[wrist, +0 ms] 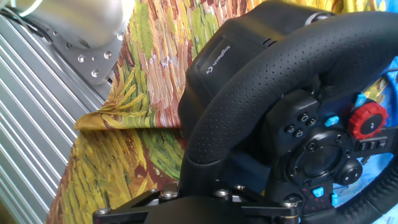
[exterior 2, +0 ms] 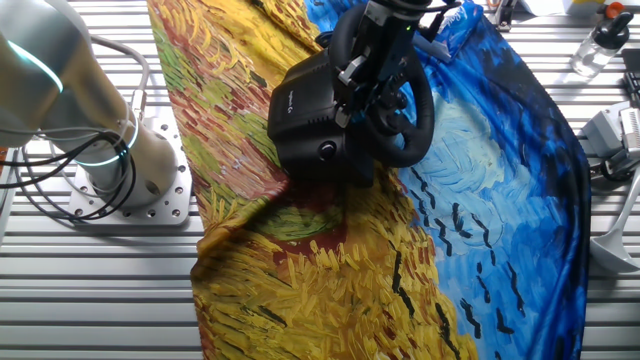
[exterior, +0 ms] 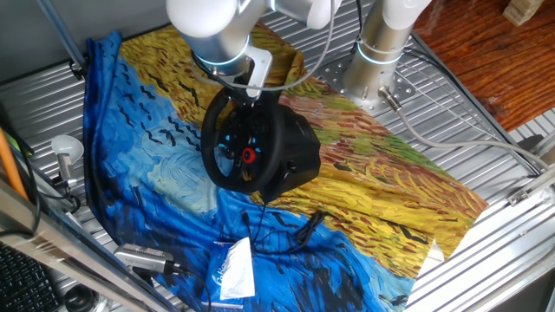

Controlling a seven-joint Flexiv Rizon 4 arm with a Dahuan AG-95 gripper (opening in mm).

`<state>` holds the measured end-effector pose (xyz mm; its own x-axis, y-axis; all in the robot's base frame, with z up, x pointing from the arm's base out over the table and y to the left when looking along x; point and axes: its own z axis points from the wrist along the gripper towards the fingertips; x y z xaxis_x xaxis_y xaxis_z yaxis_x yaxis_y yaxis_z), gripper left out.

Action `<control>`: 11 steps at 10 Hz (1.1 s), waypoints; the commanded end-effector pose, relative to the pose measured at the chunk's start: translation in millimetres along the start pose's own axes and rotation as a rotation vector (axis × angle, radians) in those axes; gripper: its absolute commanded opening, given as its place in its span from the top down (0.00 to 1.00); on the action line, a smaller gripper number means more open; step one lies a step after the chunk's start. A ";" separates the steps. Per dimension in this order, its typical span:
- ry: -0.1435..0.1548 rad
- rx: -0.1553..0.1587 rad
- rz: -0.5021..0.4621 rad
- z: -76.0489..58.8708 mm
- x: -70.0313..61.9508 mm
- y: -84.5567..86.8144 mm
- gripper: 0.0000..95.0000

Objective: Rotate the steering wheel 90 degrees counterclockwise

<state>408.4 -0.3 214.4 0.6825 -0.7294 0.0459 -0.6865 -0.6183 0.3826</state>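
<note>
The black steering wheel (exterior: 212, 152) stands on its bulky black base (exterior: 297, 154) in the middle of the painted cloth. Its red centre button (exterior: 249, 155) and blue lights face the front left. My gripper (exterior: 245, 91) comes down on the top of the rim and is shut on it. In the other fixed view the gripper (exterior 2: 362, 85) clamps the rim (exterior 2: 422, 115) beside the base (exterior 2: 305, 110). In the hand view the rim (wrist: 249, 93) runs down into the gripper (wrist: 193, 190). The fingertips are hidden behind the rim, and the red button (wrist: 367, 119) is at the right.
A Van Gogh print cloth (exterior: 390, 182) covers the slatted metal table. The arm's mount (exterior: 373, 65) is at the back. The wheel's black cable (exterior: 290, 230) and a white packet (exterior: 234, 269) lie in front. Tools lie at the left edge (exterior: 65, 156). In the other fixed view a bottle (exterior 2: 598, 40) stands far right.
</note>
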 end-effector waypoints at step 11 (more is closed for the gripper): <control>0.037 0.009 0.037 3.0 0.5 -1.1 1.00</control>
<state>408.1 -0.4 214.0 0.6651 -0.7409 0.0928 -0.7134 -0.5938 0.3722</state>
